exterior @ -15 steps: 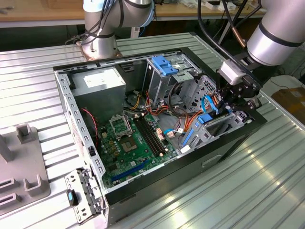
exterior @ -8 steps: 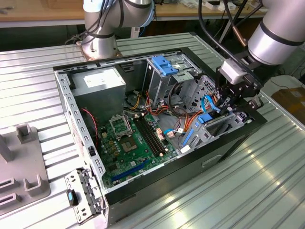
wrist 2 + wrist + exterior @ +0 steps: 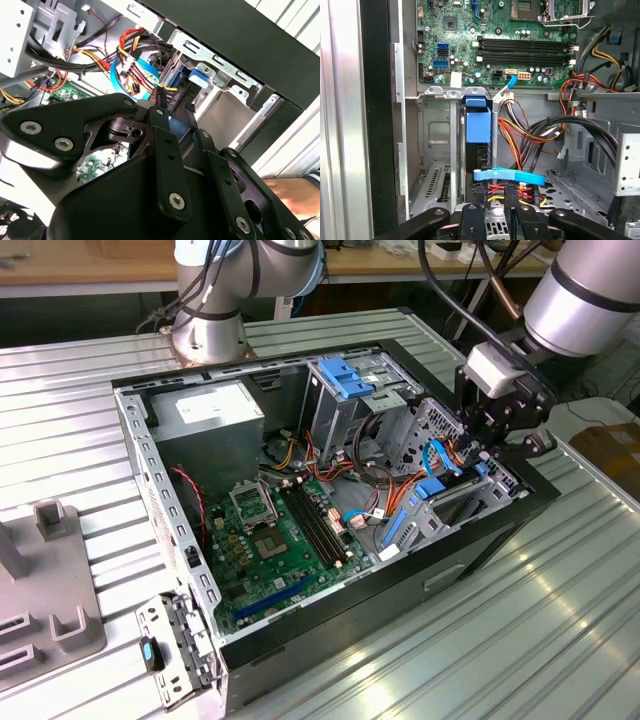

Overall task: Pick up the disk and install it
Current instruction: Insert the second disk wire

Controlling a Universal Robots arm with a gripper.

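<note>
The disk point(image 3: 477, 127) stands on edge in a slot of the metal drive cage point(image 3: 437, 150), and its bright blue carrier tab faces the first wrist camera. That tab point(image 3: 197, 77) lies just past the fingertips in the second wrist view. In the exterior view the disk's blue rail point(image 3: 437, 490) shows in the cage at the case's right end. My gripper point(image 3: 497, 445) hovers right over that cage. Its black fingers point(image 3: 472, 220) stand slightly apart beside the disk's near end, and cables and perforated metal show in the gap. The gripper point(image 3: 176, 100) holds nothing.
The open computer case point(image 3: 480, 540) lies on a ribbed metal table with the motherboard point(image 3: 270, 540) and power supply point(image 3: 205, 415) exposed. Coloured cable bundles point(image 3: 530, 135) and a blue flat cable point(image 3: 507, 175) crowd the cage. A person's hand point(image 3: 292, 195) rests outside the case. A grey fixture point(image 3: 40, 580) sits at the exterior view's left.
</note>
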